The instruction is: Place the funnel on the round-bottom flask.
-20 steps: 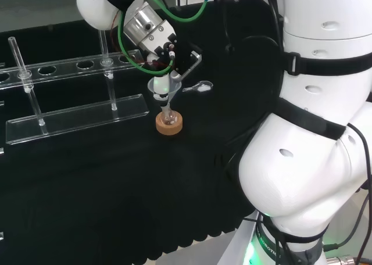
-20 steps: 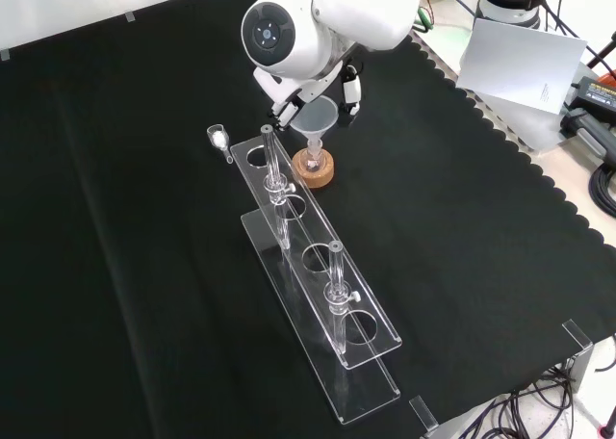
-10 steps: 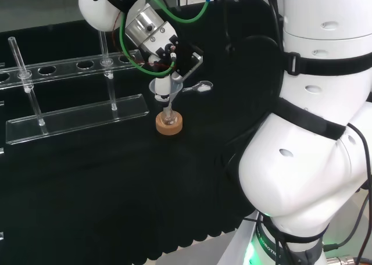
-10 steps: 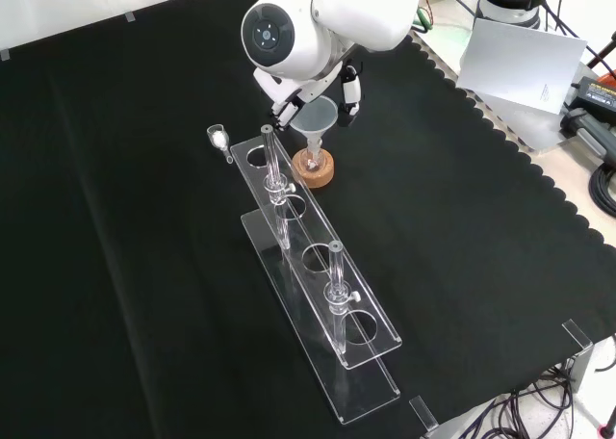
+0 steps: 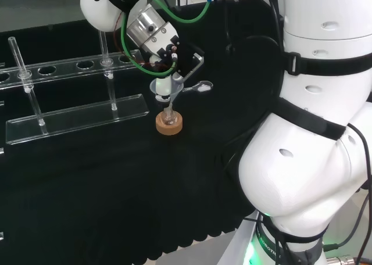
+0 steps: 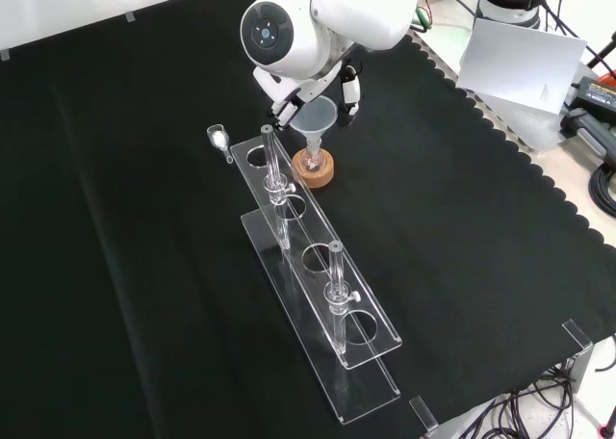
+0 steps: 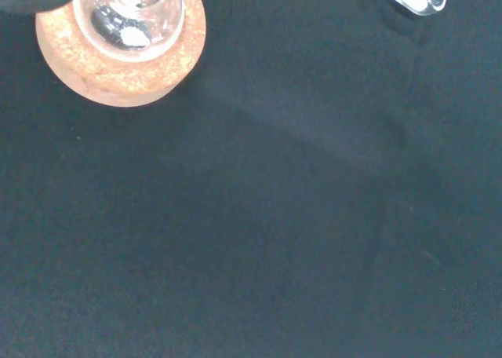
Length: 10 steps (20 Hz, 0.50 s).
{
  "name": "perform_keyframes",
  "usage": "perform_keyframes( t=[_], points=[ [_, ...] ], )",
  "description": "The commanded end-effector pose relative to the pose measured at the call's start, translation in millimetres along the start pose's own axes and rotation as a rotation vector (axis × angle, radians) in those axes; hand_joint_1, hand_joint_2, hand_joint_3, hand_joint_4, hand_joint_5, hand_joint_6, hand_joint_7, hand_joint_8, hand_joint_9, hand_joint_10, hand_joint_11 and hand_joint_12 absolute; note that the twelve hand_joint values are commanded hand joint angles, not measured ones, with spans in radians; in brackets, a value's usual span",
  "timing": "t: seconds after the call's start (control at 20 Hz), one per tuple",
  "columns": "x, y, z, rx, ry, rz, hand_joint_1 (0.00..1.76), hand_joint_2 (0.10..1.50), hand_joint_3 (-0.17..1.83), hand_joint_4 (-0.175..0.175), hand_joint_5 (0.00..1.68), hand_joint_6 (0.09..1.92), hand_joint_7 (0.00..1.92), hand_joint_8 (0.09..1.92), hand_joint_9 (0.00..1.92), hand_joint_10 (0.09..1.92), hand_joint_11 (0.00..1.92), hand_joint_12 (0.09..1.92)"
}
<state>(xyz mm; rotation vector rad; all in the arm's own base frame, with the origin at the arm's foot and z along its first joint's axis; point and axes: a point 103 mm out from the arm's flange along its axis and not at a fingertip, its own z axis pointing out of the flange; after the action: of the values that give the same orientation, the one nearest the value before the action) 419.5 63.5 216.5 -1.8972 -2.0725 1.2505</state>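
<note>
Now the robot hand (image 5: 174, 58) holds the funnel (image 5: 165, 89) by its rim, stem entering the neck of the flask (image 5: 169, 117) on its cork ring (image 5: 169, 125). Seating step; next, I judge, it should open its fingers and lift off without tipping anything.

Tan cork ring (image 7: 118, 67) on plain black cloth (image 6: 115, 295).

White rounded links, black bands, green cable, black-white hand (image 5: 185, 60).

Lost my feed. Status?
Hand shut on funnel. Its stem is at the flask neck, on cork ring. Nothing in the way.
</note>
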Motion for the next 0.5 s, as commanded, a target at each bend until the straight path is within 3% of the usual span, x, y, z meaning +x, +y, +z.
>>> perform_keyframes(
  t=[0.05,0.25,0.5],
  points=[
    [-2.8,0.9,3.5,-0.008,0.003,-0.009,0.85,0.82,0.63,0.018,0.58,0.66,0.56,0.69,0.99,0.44,0.73,1.22],
    [-3.0,1.0,5.2,-0.003,0.012,-0.001,0.82,0.8,0.63,0.013,0.54,0.65,0.54,0.69,0.97,0.44,0.72,1.22],
    [-8.7,0.7,11.5,-0.008,0.031,-0.004,0.75,0.73,0.62,-0.013,0.38,0.51,0.47,0.72,0.89,0.48,0.68,1.25]
  ],
)
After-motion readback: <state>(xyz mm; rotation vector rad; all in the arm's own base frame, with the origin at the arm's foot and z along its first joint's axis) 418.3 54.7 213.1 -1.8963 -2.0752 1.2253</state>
